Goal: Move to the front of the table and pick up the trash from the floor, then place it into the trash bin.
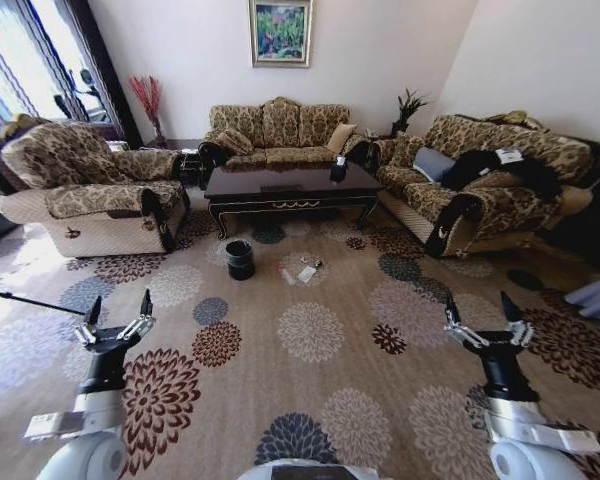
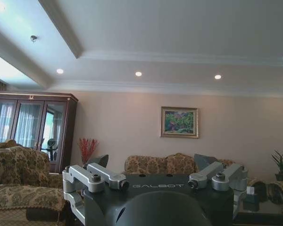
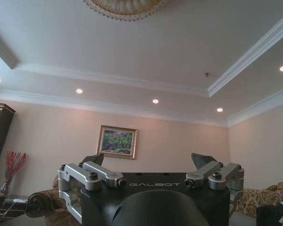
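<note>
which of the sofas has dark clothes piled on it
The sofa on the robot's right: dark clothing is draped over its seat and back. The middle sofa and left armchair hold none.

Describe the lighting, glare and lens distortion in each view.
Head view: wide-angle bending curves the walls; daylight from the window washes out the carpet at the left. Left wrist view: lit ceiling spots, bright glare in the upper corner, left tool dim against it. Right wrist view: even ceiling light, right tool shaded.
</note>
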